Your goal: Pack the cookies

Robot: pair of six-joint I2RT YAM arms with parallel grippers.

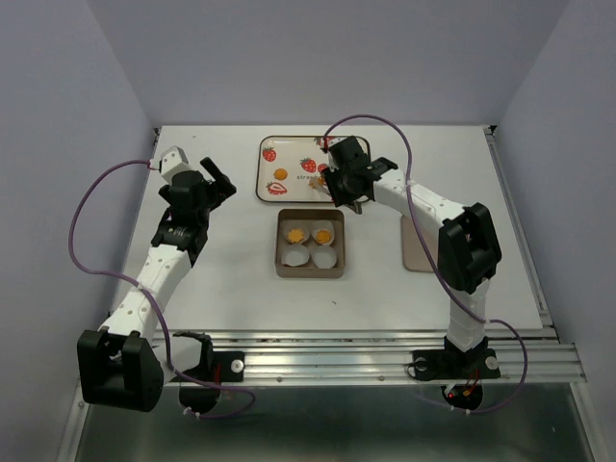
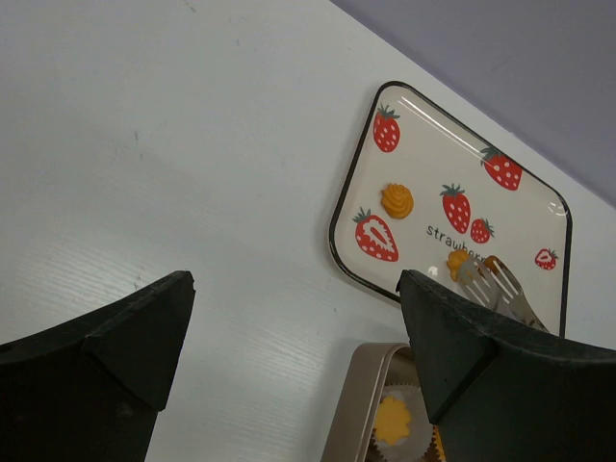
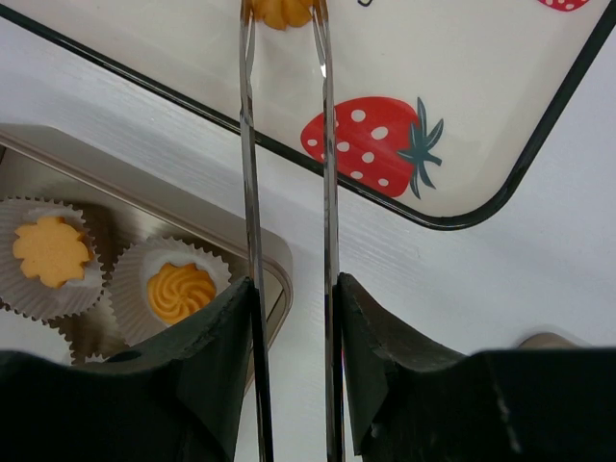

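Observation:
My right gripper (image 3: 292,298) is shut on metal tongs (image 3: 247,192), whose tips straddle an orange cookie (image 3: 282,10) over the strawberry tray (image 3: 462,106). From above this gripper (image 1: 345,185) is over the tray's right part. A second cookie (image 1: 280,173) lies loose on the tray (image 1: 294,154). The brown square tin (image 1: 279,245) holds two cookies (image 1: 295,234) (image 1: 323,233) in paper cups and two empty cups (image 1: 296,255). My left gripper (image 1: 219,178) is open and empty, above the table left of the tray.
A flat brown piece (image 1: 416,245) lies right of the tin, partly under my right arm. In the left wrist view the tray (image 2: 423,154), the tongs (image 2: 500,289) and the tin's rim (image 2: 351,404) lie ahead and to the right.

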